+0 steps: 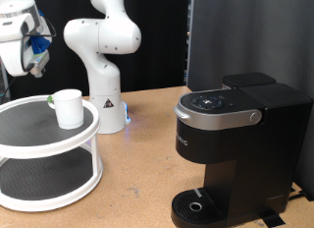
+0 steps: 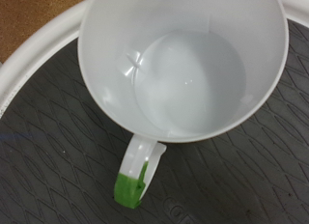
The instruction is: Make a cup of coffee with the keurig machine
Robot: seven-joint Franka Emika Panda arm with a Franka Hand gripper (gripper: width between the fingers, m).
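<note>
The cup (image 2: 183, 65) sits directly below the hand (image 1: 29, 46), untouched.

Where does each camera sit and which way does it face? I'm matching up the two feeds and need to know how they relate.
Exterior view: off the arm, above table height, looking across the table at the keurig machine, the two-tier rack and the cup on it; the arm's white base and the gripper at the exterior view's top left show.
Wrist view: on the hand, looking straight down into the cup; none of the robot shows.
Shared: the cup and the rack's dark top shelf.
</note>
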